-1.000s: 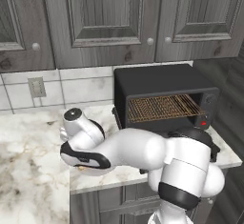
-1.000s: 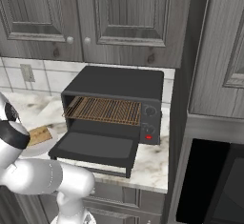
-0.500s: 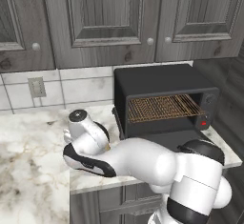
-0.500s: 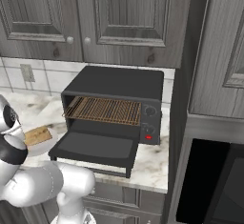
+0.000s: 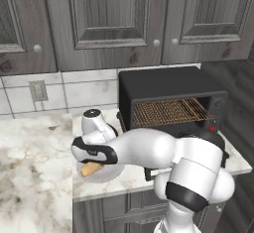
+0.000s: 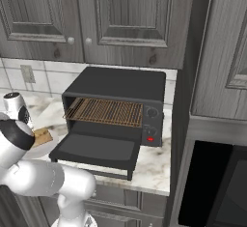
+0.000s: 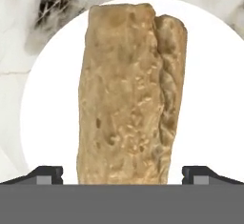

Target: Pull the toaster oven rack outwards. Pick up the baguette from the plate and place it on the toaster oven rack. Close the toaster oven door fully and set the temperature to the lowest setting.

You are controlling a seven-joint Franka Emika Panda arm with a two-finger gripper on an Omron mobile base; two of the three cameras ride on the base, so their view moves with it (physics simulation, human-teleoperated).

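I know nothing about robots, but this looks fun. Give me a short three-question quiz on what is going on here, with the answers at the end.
1. True or false: the toaster oven door is shut.
2. Where does the baguette lie?
   A. on the toaster oven rack
   B. on the plate
   C. on the bare counter
3. How do the jaws of the gripper stand in relation to the baguette?

Key
1. False: it hangs open, folded down in front of the oven.
2. B.
3. Open, one fingertip on each side of the bread, not closed on it.
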